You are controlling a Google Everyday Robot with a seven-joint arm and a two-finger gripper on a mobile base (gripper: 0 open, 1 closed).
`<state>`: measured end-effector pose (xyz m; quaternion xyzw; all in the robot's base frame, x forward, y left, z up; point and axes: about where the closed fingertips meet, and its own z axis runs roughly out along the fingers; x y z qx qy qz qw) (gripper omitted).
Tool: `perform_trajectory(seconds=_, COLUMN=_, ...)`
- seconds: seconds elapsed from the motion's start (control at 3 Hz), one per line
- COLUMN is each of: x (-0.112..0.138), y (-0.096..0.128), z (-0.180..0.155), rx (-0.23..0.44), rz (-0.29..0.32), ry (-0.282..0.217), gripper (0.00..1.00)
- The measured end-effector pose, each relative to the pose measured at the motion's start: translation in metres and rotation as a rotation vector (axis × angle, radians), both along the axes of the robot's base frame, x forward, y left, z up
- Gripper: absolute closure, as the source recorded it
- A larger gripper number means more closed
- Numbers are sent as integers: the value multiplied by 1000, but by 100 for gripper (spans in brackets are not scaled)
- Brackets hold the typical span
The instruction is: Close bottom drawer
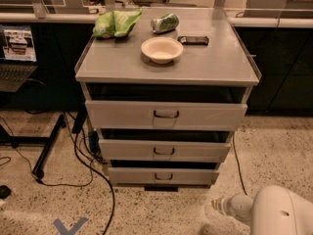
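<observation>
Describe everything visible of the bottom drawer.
The bottom drawer is the lowest, narrowest grey metal front, with a small dark wire handle at its middle. It sits slightly open and level, just above the speckled floor. Nothing touches it; the gripper is in view at the end of the white arm, lower right.

The floor in front of the bottom drawer (164, 176) lies open below the front edge of the worktop (122, 67), with the hand (220, 205) low beyond the front right corner. Cables (113, 199) and a black stand leg (49, 146) crowd the floor below the left edge, one cable trailing past the front left corner.
</observation>
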<state>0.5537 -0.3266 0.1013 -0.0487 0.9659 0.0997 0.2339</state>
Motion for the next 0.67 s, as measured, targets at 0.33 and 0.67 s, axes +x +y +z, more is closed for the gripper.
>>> perform_trajectory(seconds=0.33, x=0, y=0, z=0, rx=0, rz=0, ry=0, gripper=16)
perform_trajectory(seconds=0.67, x=0, y=0, z=0, rx=0, rz=0, ry=0, gripper=0)
